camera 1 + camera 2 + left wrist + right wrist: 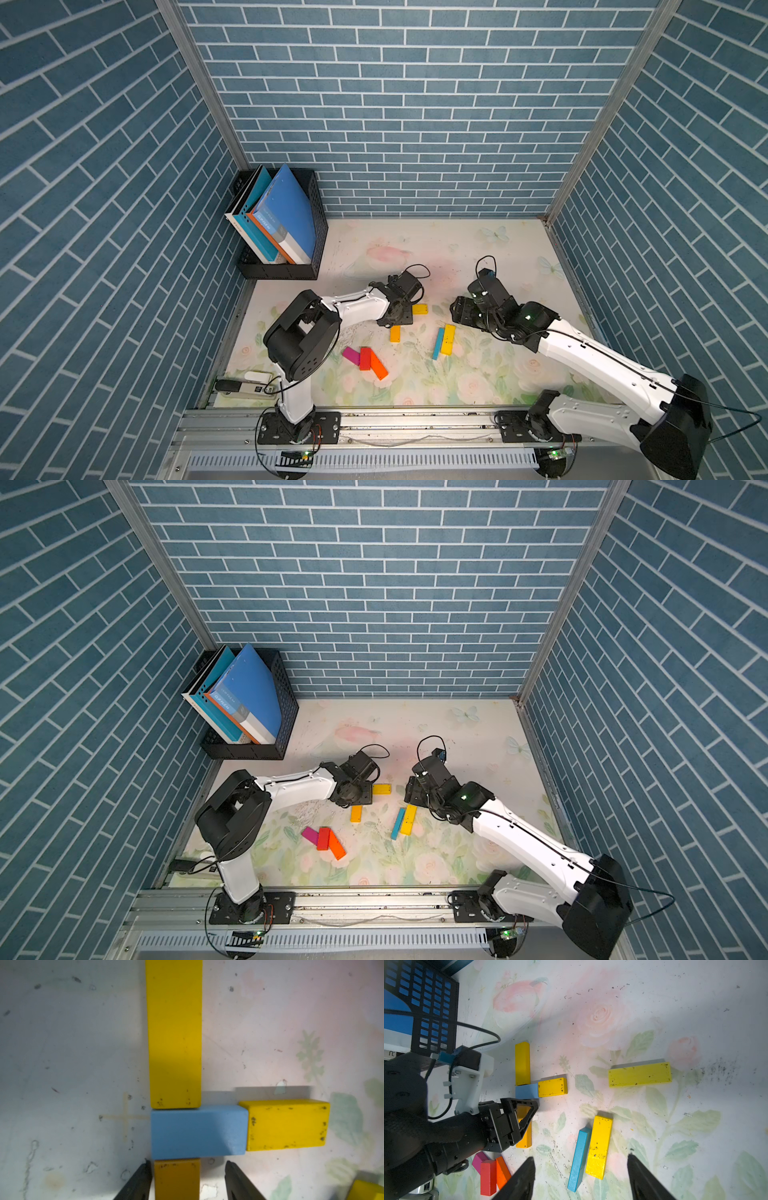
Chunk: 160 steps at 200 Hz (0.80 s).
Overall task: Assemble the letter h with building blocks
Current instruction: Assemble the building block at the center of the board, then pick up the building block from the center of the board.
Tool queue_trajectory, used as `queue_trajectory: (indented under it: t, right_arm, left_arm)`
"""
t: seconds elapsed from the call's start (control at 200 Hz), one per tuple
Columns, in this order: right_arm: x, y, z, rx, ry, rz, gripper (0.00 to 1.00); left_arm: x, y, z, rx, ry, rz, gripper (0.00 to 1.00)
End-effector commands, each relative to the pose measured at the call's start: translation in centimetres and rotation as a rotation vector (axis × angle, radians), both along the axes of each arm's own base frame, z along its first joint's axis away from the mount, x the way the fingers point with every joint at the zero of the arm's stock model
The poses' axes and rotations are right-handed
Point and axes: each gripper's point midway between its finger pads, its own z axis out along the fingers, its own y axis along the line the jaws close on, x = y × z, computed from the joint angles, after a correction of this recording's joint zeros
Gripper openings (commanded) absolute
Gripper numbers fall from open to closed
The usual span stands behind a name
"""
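Black left fingers (135, 1184), low, loosely straddle amber block (176, 1178); right fingers (521, 1180) hover agape, empty.

The floral-printed white table (478, 374) carries a black mesh file rack (286, 272) in its far left corner. Near the middle, a long yellow wooden plank (522, 1063), a light blue block (527, 1091), a stubby yellow block (552, 1087) and an amber plank (525, 1136) lie joined. A lone yellow plank (640, 1074) lies toward the right edge. A teal plank (579, 1159) touches a speckled yellow plank (599, 1147). Magenta (351, 355), red (365, 358) and orange (379, 368) blocks cluster nearer the front edge.

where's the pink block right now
In both top views the pink block lies on the table, left of centre, against the red block and close to the left arm.
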Motion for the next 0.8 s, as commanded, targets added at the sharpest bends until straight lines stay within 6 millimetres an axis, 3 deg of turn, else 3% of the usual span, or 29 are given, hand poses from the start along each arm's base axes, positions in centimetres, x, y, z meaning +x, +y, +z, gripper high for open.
queue_trajectory:
  t: [0.0,0.095,0.23,0.375,0.48,0.6,0.795]
  right_arm:
    - [-0.1,0.1,-0.3,0.004,0.011,-0.012,0.71]
    - [-0.4,0.9,-1.4,-0.006,0.038,0.004,0.7]
    - [-1.2,2.9,-4.0,-0.034,0.097,0.033,0.69]
    - [-1.8,4.8,-7.3,-0.055,0.169,0.055,0.65]
    - [-1.9,5.4,-9.5,-0.088,0.214,0.062,0.59]
    - [-2.1,4.9,-11.5,-0.145,0.255,0.049,0.55]
    - [-2.6,4.6,-13.2,-0.178,0.289,0.052,0.47]
  left_arm:
    - [-1.5,1.2,-0.6,0.05,0.047,-0.004,0.65]
    - [-1.4,0.7,1.5,0.026,0.016,-0.017,0.68]
    - [-0.4,0.8,6.6,0.001,-0.088,-0.019,0.71]
    - [0.7,2.5,12.3,0.01,-0.23,0.011,0.75]
    - [1.0,3.9,15.2,-0.016,-0.308,0.034,0.77]
    - [1.0,5.6,16.2,-0.054,-0.337,0.066,0.77]
    - [0.5,7.3,14.7,-0.057,-0.304,0.084,0.75]
